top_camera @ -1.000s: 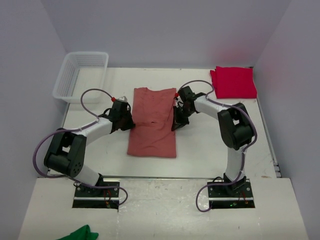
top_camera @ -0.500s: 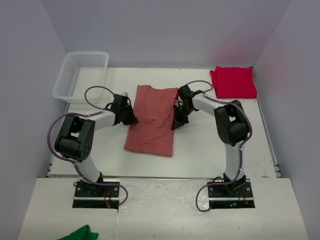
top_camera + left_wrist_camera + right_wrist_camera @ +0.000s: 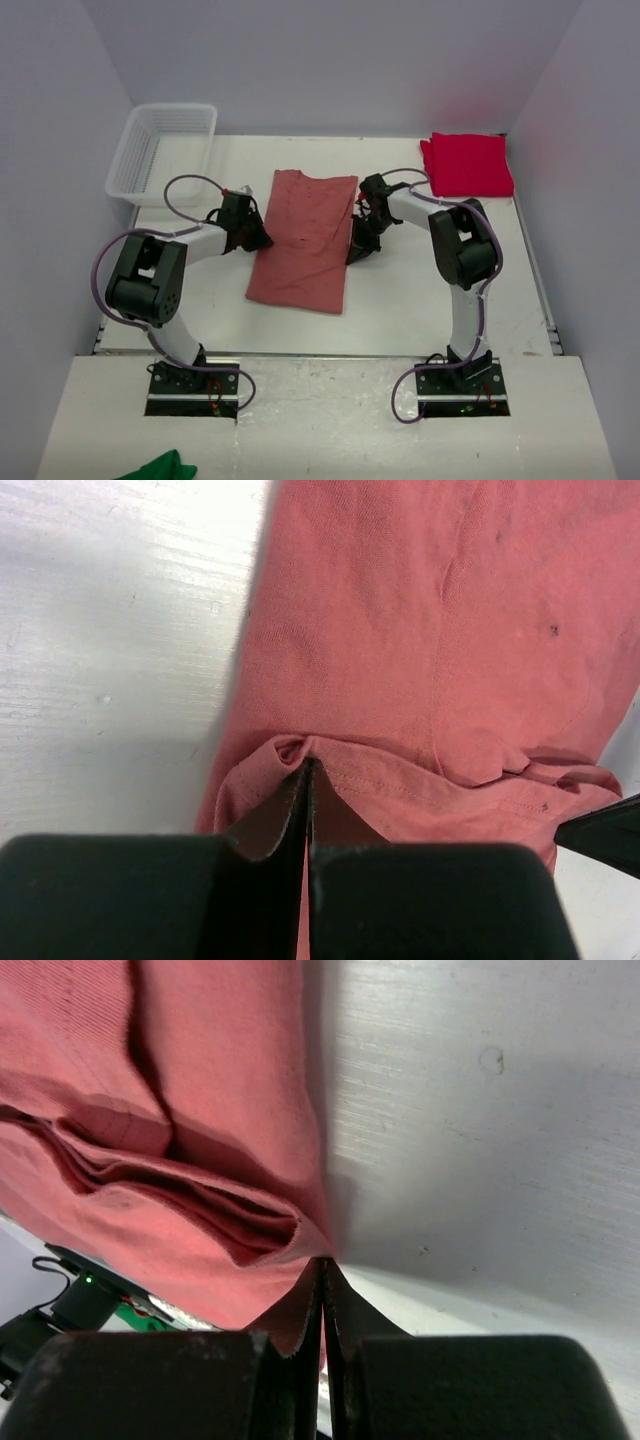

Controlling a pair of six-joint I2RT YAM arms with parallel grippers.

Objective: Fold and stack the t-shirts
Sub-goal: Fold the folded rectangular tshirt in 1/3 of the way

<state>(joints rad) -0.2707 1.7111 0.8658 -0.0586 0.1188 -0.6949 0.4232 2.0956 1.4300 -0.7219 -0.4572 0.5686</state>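
Observation:
The dusty salmon-red t-shirt [image 3: 305, 240] lies folded lengthwise in the middle of the table. My left gripper [image 3: 262, 240] is shut on its left edge, pinching a fold of the cloth [image 3: 300, 755]. My right gripper [image 3: 353, 252] is shut on its right edge, pinching layered cloth [image 3: 290, 1240]. The crimson t-shirt [image 3: 467, 163] lies folded at the back right corner, away from both grippers.
A white plastic basket [image 3: 160, 150] stands at the back left. A green cloth [image 3: 160, 467] lies on the near platform at the bottom left. The arm bases sit at the near edge.
Both grippers have stayed shut on the shirt's side edges. The left arm's elbow swung in and its gripper shifted back; the shirt's near end slid a little left.

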